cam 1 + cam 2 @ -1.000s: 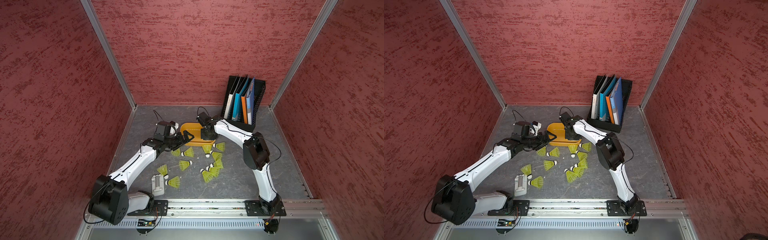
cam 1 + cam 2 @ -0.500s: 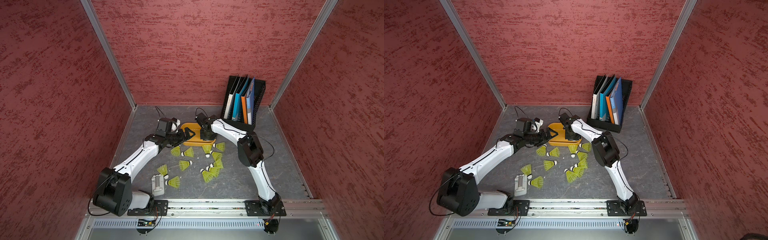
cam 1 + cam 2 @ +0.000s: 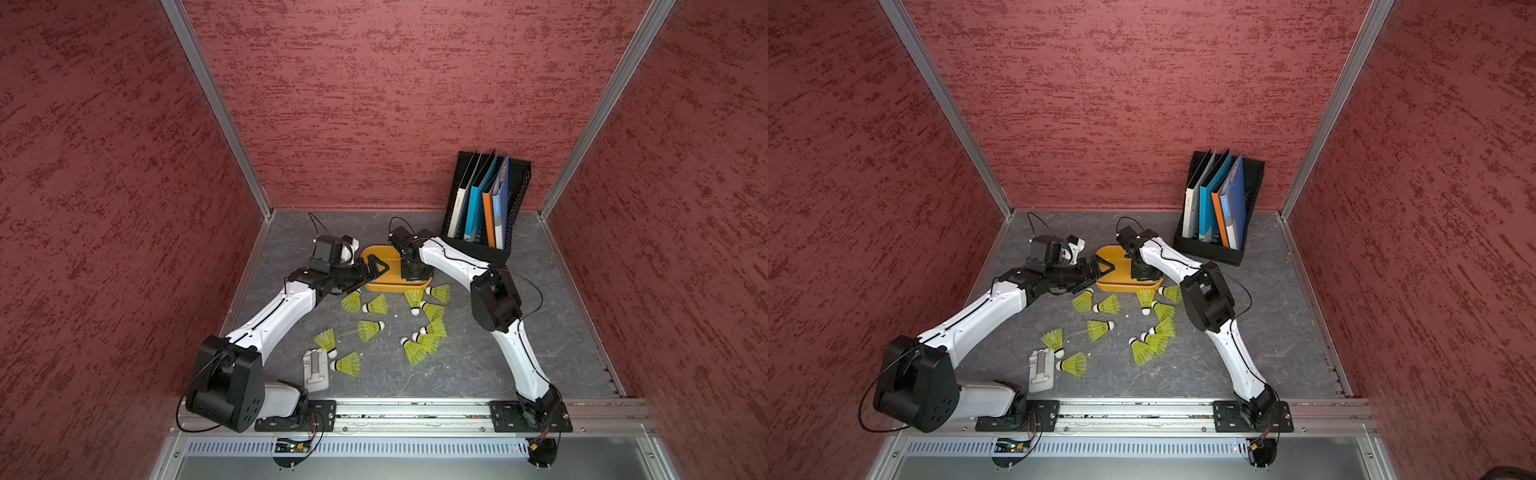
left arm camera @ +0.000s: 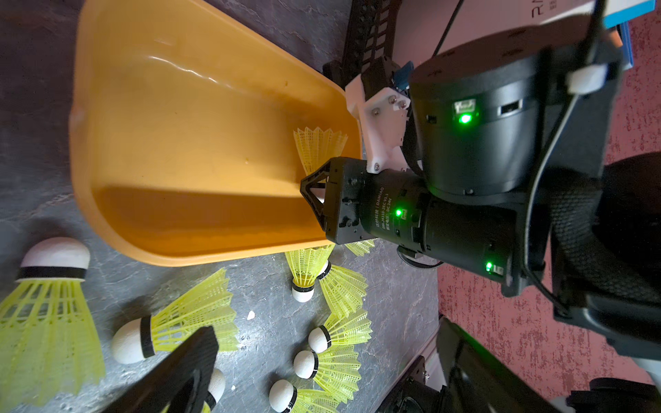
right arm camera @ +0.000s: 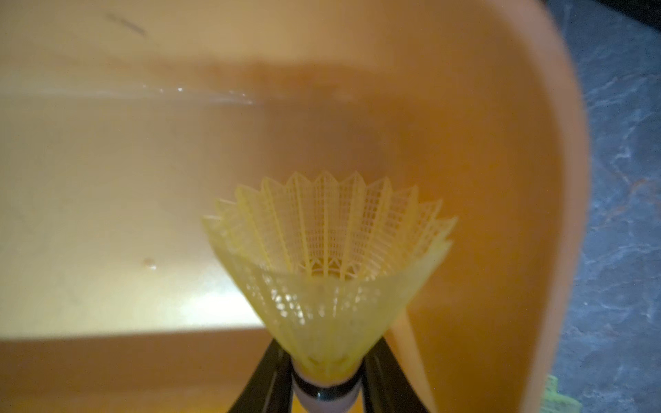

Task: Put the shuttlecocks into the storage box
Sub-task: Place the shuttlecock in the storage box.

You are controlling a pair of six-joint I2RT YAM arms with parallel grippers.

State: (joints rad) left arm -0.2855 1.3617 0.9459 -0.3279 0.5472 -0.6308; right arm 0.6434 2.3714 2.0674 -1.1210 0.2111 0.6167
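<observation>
Left gripper point(image 3: 375, 269) hovers above left end of orange storage box point(image 3: 384, 286), centre of both top views; jaws spread wide, empty. Right arm's elbow point(image 3: 494, 299) swung inward; right gripper point(image 5: 327, 357) points down into box's right end, fingers opening around white tip of one shuttlecock point(image 5: 327, 257), skirt flared toward box floor. On grey mat point(image 3: 478, 365) just below box, loose shuttlecocks point(image 3: 370, 329) lie scattered, nearest ones just beside its front wall. Black file rack point(image 3: 486, 216) with folders stands upper right of box. Grey plastic piece point(image 3: 316, 370) lies at mat's lower left.
</observation>
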